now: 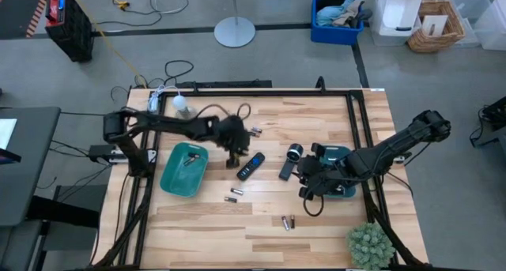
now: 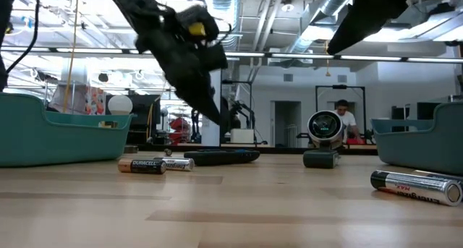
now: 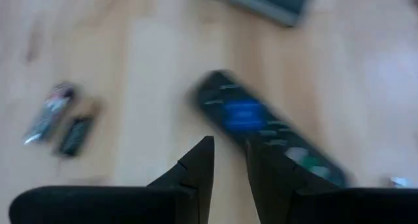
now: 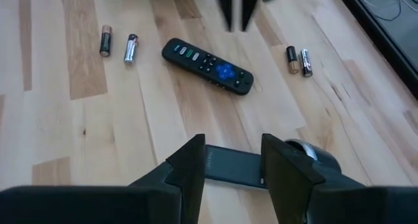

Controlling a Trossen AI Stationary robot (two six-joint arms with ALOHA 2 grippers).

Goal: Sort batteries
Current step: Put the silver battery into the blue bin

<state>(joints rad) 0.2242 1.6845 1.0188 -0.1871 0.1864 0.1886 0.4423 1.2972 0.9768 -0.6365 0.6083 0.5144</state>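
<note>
From my seat, the nearest thing to my left gripper is bare wood: its fingers stand a little apart with nothing between them, hanging over the table beside the left teal tray. Just past the fingertips lies the black remote, and off to one side of it a pair of batteries lie close together on the boards. Further out I see the dark edge of the flashlight. My right gripper has its fingers parted too, gripping nothing, and sits high over the flashlight body, which shows between and under the tips, with its round head just beside one finger; this arm is over the right teal tray. Beyond those fingers the remote lies flat, then two batteries to one side and two more to the other, all loose on the wood. In the high view two batteries lie inside the left tray, and another pair rests near the table's front edge.
</note>
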